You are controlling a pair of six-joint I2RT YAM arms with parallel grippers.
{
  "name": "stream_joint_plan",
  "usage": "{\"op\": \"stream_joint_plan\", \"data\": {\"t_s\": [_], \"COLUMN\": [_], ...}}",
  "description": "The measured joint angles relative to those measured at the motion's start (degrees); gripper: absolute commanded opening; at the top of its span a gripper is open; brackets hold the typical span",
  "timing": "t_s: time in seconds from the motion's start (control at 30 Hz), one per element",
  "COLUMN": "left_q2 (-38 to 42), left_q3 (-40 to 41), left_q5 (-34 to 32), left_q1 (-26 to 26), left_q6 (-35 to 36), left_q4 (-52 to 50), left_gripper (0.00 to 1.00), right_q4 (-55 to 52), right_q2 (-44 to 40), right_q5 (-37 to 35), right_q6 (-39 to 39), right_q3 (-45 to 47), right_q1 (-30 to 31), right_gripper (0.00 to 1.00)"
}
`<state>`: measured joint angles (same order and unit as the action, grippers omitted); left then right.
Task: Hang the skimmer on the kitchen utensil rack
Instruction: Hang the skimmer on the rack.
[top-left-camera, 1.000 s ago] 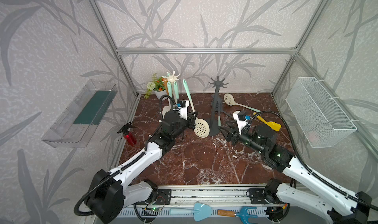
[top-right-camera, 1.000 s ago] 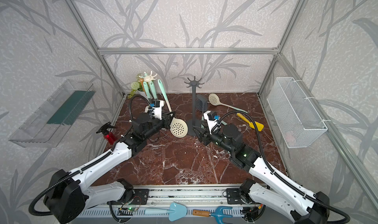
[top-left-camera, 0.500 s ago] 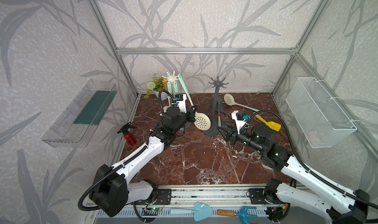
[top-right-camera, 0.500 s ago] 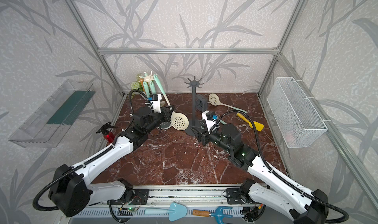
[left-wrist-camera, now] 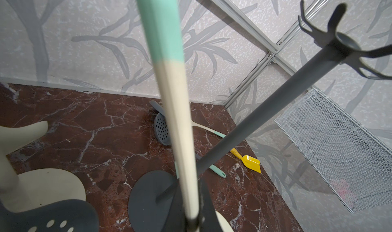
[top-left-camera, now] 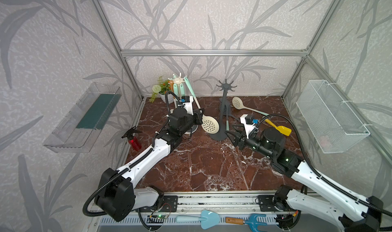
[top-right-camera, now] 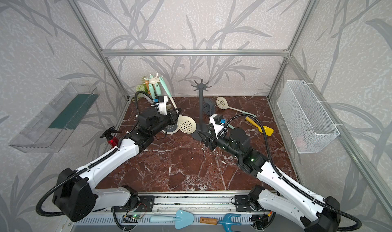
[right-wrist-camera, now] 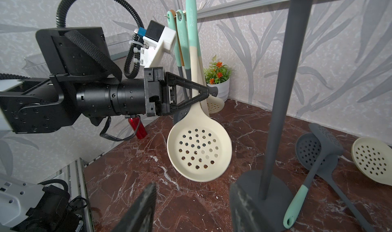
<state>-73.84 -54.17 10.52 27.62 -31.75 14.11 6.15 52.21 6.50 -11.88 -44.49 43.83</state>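
Observation:
My left gripper [top-left-camera: 199,117] [right-wrist-camera: 209,92] is shut on the neck of a cream skimmer [top-left-camera: 210,126] [top-right-camera: 186,125] [right-wrist-camera: 198,152] and holds it off the table. Its round holed head hangs down. Its teal handle [left-wrist-camera: 161,40] rises to the top of the cream utensil rack [top-left-camera: 179,80] at the back left, close beside the utensils hanging there. The grey utensil rack [top-left-camera: 223,112] [top-right-camera: 201,110] [left-wrist-camera: 275,97] stands just right of the skimmer's head, its hooks bare. My right gripper [top-left-camera: 230,134] [right-wrist-camera: 191,209] is open and holds nothing, high above the table by that rack's pole.
A grey skimmer [right-wrist-camera: 307,150] and a grey turner [right-wrist-camera: 324,139] lean behind the grey rack. Another cream skimmer [top-left-camera: 237,102] and a yellow scoop [top-left-camera: 280,128] lie at the back right. A red spray bottle [top-left-camera: 133,139] stands left; a wire basket [top-left-camera: 331,118] hangs right.
My left gripper has risen a little with the skimmer, whose handle has swung back toward the cream rack. The right arm has hardly moved.

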Motion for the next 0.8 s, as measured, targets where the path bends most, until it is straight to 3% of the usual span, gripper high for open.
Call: {"op": "stream_joint_plan", "data": {"t_s": [0.3, 0.8], "left_q2": [0.0, 0.6], "left_q3": [0.0, 0.8], "left_q5": [4.4, 2.7], "left_q1": [0.0, 0.0], "left_q6": [0.2, -0.2], "left_q4": [-0.2, -0.2], "left_gripper": [0.0, 0.0], "right_q4": [0.1, 0.9], "right_q2": [0.0, 0.0], "right_q5": [0.0, 0.0], "right_q6": [0.0, 0.0], "right_q3": [0.0, 0.0], "right_q1": [0.0, 0.0], "right_gripper": [0.56, 0.56]}}
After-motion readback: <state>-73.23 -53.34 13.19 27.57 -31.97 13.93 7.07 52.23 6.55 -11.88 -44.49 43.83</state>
